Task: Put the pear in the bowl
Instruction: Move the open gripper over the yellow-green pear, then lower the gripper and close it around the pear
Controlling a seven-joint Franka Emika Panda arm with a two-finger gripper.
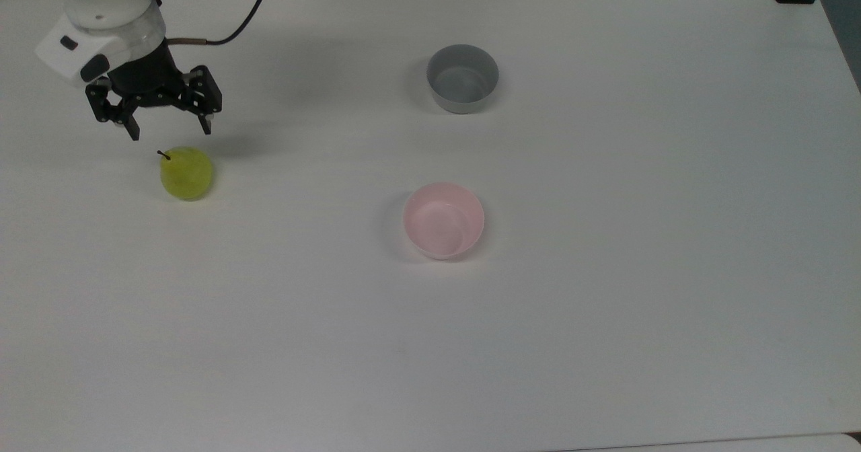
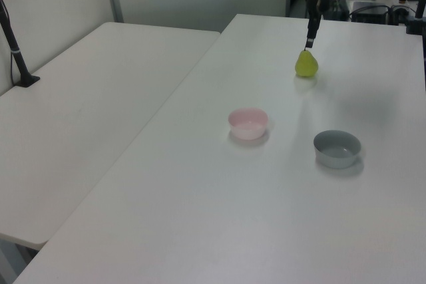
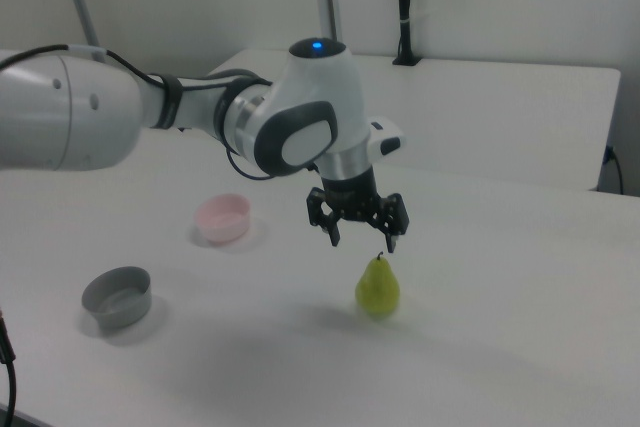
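In the top view, the arm [image 1: 101,8] was cut off by the upper picture edge above the tabletop's [image 1: 605,337] far-left corner. In the left view, the gripper [image 2: 310,36] was too small to read, and the right picture edge cropped the tabletop.

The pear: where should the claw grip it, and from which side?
Probably from straight above: the pear stands upright with its stem up, and the open claw hangs just over it. Grip across the wide lower body, fingers straddling the stem.
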